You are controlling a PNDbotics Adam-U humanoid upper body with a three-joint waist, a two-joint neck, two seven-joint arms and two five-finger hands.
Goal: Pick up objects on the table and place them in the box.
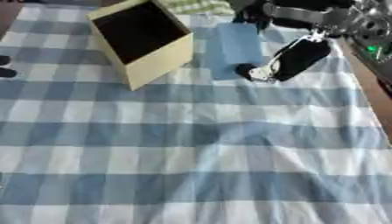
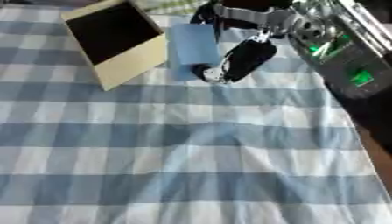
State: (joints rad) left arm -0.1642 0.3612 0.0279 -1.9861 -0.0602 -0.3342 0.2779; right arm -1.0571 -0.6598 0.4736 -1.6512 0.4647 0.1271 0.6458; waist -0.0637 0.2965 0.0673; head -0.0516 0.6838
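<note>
Box (image 1: 153, 57): cream, dark interior, far left on checked cloth (image 1: 191, 153).
Blue flat item (image 2: 193, 48): just right of box.
Right hand (image 1: 295, 61): upper middle, beside blue item; finger state cannot be told.

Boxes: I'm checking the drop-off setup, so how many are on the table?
1. The cream box with a dark inside stands at the far left of the checked tablecloth, left of the blue object beside the right robot hand.
</note>
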